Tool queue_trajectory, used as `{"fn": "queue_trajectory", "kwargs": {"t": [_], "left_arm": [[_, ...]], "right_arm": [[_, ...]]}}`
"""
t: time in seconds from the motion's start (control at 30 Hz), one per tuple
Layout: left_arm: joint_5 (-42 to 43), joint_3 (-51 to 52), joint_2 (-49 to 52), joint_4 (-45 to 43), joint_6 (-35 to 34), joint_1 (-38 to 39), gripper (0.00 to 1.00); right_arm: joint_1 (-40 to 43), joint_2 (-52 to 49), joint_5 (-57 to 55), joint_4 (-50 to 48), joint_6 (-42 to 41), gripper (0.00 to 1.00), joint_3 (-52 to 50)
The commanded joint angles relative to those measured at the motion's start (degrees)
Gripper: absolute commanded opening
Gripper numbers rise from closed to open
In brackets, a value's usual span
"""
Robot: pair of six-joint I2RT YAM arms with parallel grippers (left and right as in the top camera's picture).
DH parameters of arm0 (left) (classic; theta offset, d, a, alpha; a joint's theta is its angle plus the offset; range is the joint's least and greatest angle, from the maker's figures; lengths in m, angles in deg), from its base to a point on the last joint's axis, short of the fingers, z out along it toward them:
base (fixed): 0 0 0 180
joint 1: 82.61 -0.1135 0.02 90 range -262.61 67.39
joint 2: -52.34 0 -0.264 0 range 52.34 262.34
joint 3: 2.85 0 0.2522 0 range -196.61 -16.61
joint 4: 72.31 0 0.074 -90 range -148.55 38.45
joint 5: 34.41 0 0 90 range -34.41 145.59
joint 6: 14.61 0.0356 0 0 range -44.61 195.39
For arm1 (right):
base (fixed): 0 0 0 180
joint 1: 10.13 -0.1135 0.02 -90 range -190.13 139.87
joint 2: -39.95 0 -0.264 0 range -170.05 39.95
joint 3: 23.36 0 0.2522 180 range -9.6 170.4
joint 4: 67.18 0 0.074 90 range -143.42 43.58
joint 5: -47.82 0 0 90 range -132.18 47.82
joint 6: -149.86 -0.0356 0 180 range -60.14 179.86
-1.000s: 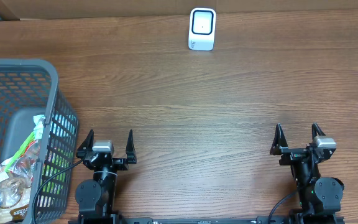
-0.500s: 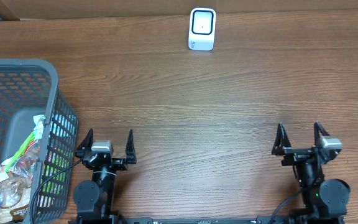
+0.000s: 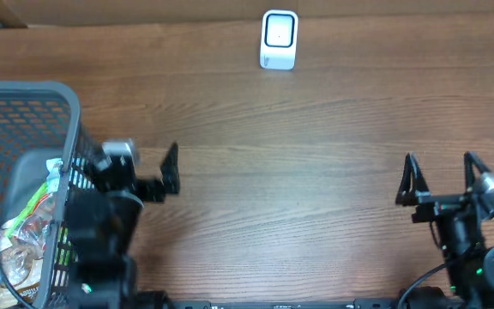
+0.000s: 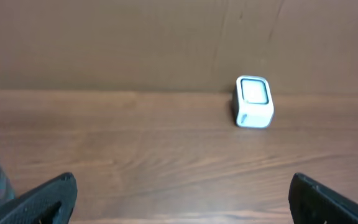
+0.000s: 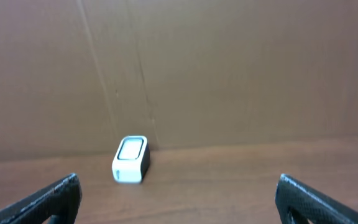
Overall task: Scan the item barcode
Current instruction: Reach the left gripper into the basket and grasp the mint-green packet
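The scanner (image 3: 279, 39) stands midway along the tabletop's (image 3: 316, 154) far edge, and the basket (image 3: 24, 88) holding packets (image 3: 24, 227) sits at its near-left corner.

The basket (image 3: 74, 129) ran off the left and bottom edges of the overhead view. The left arm (image 3: 101, 236) was smeared with blur and covered part of the packets (image 3: 20, 227) inside; no barcode on them could be made out. The wrist views cut off the left fingers (image 4: 45, 200) and right fingers (image 5: 48, 199) at the bottom edge.

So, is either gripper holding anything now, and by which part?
Nothing is held: the left gripper and the right gripper both stand open, with nothing between the jaws.
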Motion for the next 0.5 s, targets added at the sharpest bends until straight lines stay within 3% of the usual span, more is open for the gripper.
{"fn": "queue_trajectory", "kwargs": {"t": [0.0, 0.3, 0.33, 0.47], "left_arm": [[3.41, -16.70, 10.51, 7.85, -1.66, -0.28, 1.00], [1.84, -60.81, 35.43, 38.93, 1.77, -0.28, 1.00], [1.68, -69.24, 39.34, 44.87, 3.98, -0.31, 1.00], [1.79, -83.03, 46.10, 56.11, 6.84, -0.31, 0.99]], "right_arm": [[0.20, -8.41, 0.42, 5.75, 1.68, 1.00, 11.54], [0.20, -30.93, 1.29, 28.85, 1.77, 1.00, 37.92], [0.20, -34.34, 2.12, 32.37, 1.88, 1.00, 41.55], [0.20, -43.10, 4.28, 40.22, 1.86, 1.00, 50.53]]}}
